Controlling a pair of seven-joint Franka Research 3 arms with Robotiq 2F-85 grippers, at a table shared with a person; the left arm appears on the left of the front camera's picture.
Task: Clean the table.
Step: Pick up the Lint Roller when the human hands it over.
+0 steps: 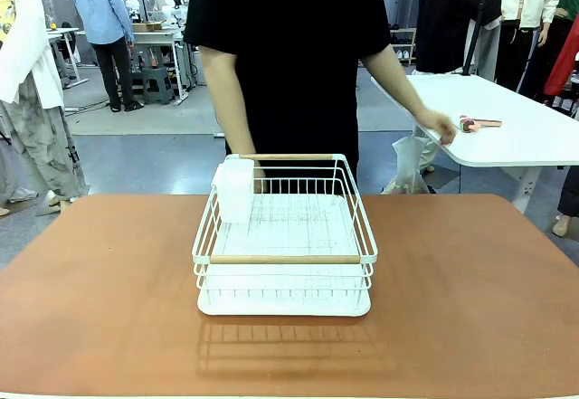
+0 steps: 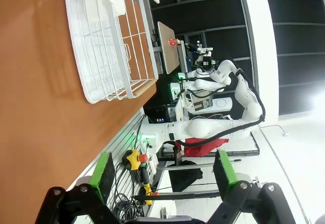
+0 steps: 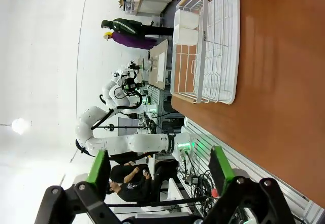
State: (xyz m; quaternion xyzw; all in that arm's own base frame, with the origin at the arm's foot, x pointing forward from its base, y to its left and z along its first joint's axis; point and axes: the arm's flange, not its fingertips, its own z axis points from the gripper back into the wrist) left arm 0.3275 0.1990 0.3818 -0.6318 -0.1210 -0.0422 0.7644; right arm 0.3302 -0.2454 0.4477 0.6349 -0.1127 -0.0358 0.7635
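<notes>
Entry: the table [image 1: 470,299] is carrying one white wire dish rack [image 1: 285,259] at its centre, with a white holder [image 1: 235,189] hanging at the rack's 11 o'clock corner. A person is standing at the table's 12 o'clock. The left fingers [image 2: 104,176] and right fingers [image 3: 99,169] are standing wide apart, gripping nothing, well apart from the rack. Hazard: lifting by a single rail risks tilting the rack, shedding the holder or swinging toward the person.

A robotics lab — emergency-stop button [image 2: 135,158], loose cables [image 2: 123,196], an equipment-laden workbench [image 1: 167,42] in back.
</notes>
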